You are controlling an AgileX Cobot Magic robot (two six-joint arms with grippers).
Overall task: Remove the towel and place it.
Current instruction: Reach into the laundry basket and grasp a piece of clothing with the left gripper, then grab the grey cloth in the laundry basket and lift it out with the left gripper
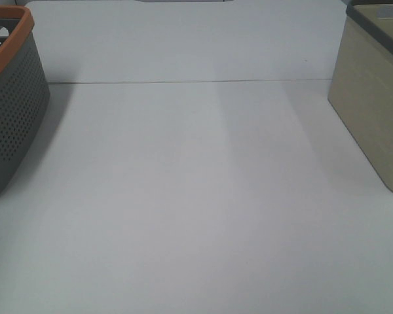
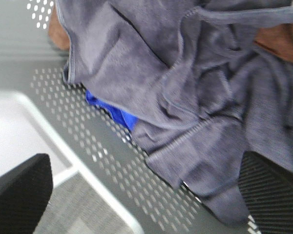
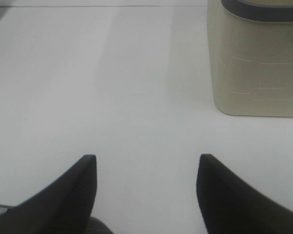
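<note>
The towel (image 2: 195,87) shows only in the left wrist view. It looks grey-violet here, is crumpled with a stitched hem, and lies inside the grey perforated basket (image 2: 83,141). My left gripper (image 2: 144,163) is open just above the towel's edge, with one finger on each side and nothing between them. My right gripper (image 3: 147,158) is open and empty over the bare white table (image 3: 112,87). Neither gripper shows in the exterior high view.
The grey basket with an orange rim (image 1: 13,98) stands at the table's left edge. A beige bin with a dark rim (image 1: 373,98) stands at the right and also shows in the right wrist view (image 3: 254,63). A blue item (image 2: 115,112) and brown cloth (image 2: 283,41) lie under the towel.
</note>
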